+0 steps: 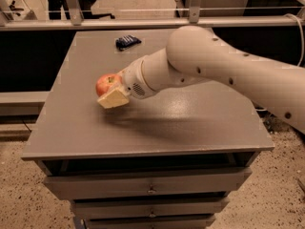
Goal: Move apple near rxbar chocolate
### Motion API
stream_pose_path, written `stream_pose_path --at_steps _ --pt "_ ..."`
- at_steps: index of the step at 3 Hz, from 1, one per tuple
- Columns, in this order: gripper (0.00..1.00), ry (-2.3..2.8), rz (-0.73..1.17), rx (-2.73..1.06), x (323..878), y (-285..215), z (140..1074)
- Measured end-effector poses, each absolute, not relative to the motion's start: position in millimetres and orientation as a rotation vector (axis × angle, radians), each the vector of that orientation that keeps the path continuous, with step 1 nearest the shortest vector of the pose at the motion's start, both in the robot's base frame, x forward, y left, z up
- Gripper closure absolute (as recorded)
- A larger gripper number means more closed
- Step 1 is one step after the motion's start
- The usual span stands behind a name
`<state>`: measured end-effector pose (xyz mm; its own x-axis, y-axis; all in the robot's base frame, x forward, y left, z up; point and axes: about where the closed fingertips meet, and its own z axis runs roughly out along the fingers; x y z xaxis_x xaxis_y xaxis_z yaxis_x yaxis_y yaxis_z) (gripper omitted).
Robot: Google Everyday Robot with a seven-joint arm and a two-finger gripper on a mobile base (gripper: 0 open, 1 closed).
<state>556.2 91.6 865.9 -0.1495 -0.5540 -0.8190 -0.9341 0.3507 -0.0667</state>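
The red-orange apple is at the left middle of the grey table. My gripper is shut on the apple, with one cream fingertip showing in front of and below it. The gripper holds the apple just above the tabletop. My white arm reaches in from the right across the table. The rxbar chocolate is the small dark blue packet at the back of the table.
The small dark blue wrinkly packet lies at the back of the table, left of centre. A metal rail runs behind the table. Drawers sit under the front edge.
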Motion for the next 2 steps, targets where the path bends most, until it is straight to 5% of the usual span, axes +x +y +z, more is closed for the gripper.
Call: stream_pose_path --at_steps 2 --pt "1.0 1.823 0.597 -1.309 556.0 89.7 868.3"
